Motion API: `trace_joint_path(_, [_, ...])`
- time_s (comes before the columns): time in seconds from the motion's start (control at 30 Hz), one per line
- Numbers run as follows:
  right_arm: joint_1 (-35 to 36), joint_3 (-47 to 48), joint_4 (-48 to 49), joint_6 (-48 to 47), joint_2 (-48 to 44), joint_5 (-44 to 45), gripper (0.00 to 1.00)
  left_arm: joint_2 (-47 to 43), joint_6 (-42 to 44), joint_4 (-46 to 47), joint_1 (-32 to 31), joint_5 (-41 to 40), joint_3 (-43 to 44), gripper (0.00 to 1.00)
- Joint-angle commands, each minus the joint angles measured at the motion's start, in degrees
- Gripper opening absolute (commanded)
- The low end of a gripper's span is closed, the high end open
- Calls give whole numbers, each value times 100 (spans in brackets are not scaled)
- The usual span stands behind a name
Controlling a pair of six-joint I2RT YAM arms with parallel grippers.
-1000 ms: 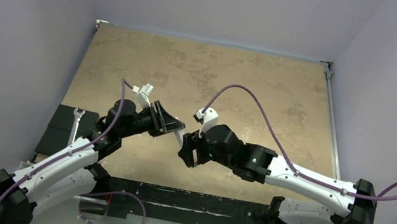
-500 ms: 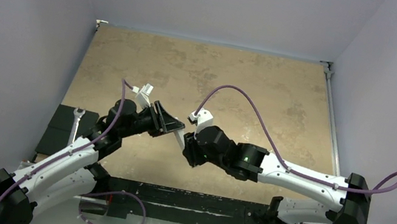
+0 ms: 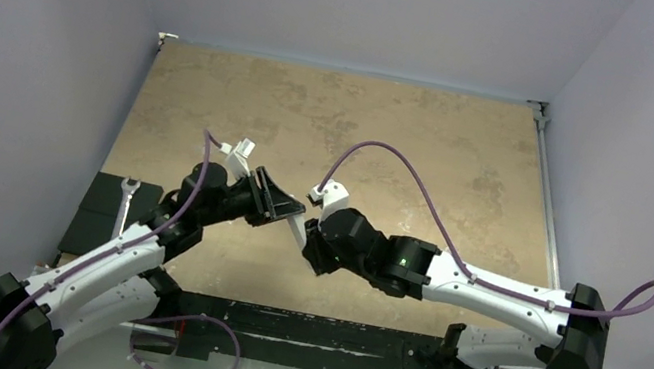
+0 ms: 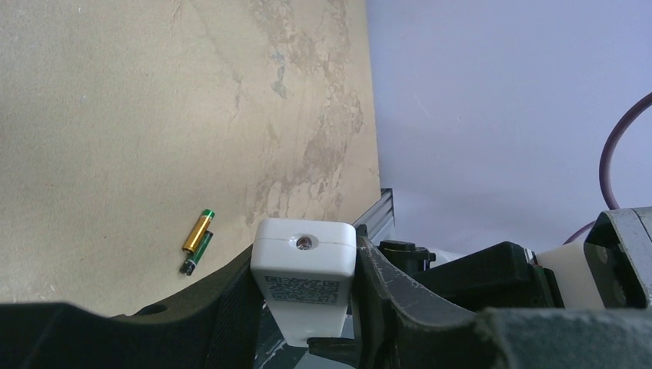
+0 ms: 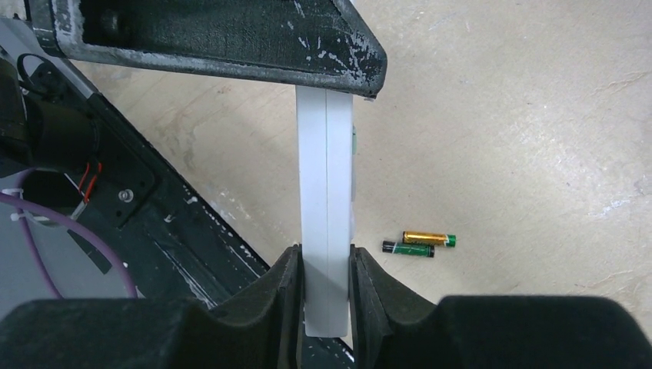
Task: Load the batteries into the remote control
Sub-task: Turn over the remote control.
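Observation:
The white remote control [image 3: 296, 229] is held in the air between both grippers near the table's front middle. My left gripper [image 3: 286, 208] is shut on one end; the left wrist view shows that end face [image 4: 304, 265] with a small hole and a QR label between the jaws. My right gripper [image 3: 308, 243] is shut on the other end, with the remote [image 5: 327, 184] edge-on between its pads [image 5: 289, 269]. Two batteries [image 5: 419, 244], one gold and green, one dark green, lie side by side on the table below; they also show in the left wrist view [image 4: 197, 241].
A silver wrench [image 3: 127, 198] lies on a black mat on the table's front left corner. The black front rail [image 5: 177, 231] runs just below the held remote. Grey walls stand close on three sides of the tan table [image 3: 392, 135].
My right arm has closed its gripper onto the remote's end. The left arm and the remote have barely moved.

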Motion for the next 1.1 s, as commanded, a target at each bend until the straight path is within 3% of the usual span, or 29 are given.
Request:
trace_joint_path(0.0, [30,221,-52,9,-116,203,0,79,-37,315,30,235,180,6])
trace_joint_path(0.47, [3,-12,-31,-313,-638,-236,0,-128,517,40,30,226,245,74])
trace_joint_path(0.6, [-53,-51,-123,-410,-723,-379,0,-191,690,-37,37,280,347,88])
trace_joint_path(0.7, [-138,-91,-233,-502,-864,-489,0,-242,904,-128,39,418,470,93])
trace_joint_path(0.97, [-451,-265,-371,-703,-1329,-1154,0,-277,1587,-252,39,1400,820,95])
trace_joint_path(1.07, [-608,-310,-365,-777,-1545,-1530,0,-218,2009,-808,39,1611,1051,95])
